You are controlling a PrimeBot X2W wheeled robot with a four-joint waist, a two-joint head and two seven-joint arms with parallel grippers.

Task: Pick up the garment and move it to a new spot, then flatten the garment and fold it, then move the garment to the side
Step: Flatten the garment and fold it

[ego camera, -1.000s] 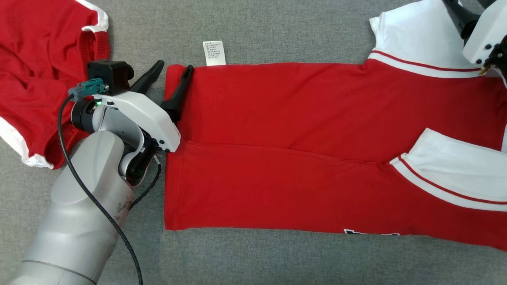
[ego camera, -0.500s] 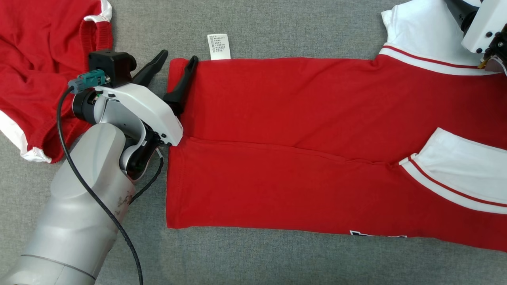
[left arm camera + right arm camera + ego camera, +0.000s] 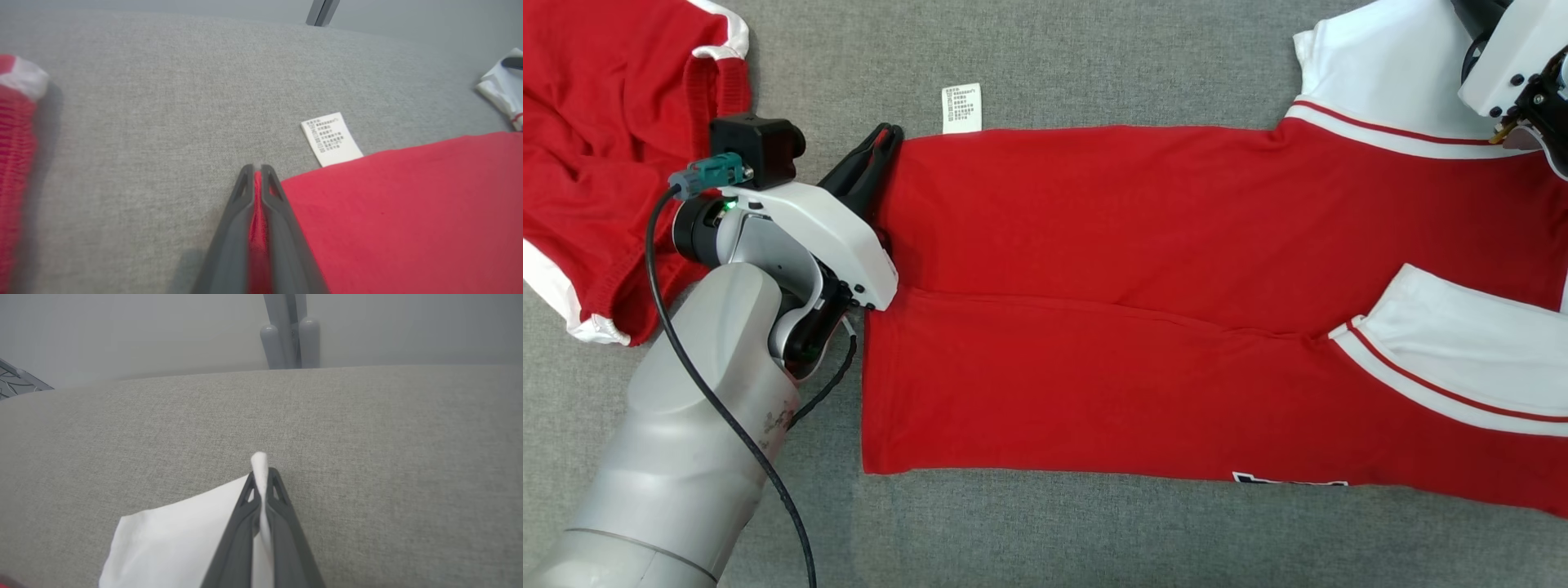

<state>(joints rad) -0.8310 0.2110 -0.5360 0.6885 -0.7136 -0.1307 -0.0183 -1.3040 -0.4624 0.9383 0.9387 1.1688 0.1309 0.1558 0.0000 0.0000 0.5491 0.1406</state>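
So, the fold step looks to be in hand: the red garment is spread flat across the grey fabric surface, its far hem corner pinched between the pressed-together fingers of the left gripper, its white sleeve nipped by the right gripper. Next, both corners probably need to be lifted together and carried evenly to the near edge.
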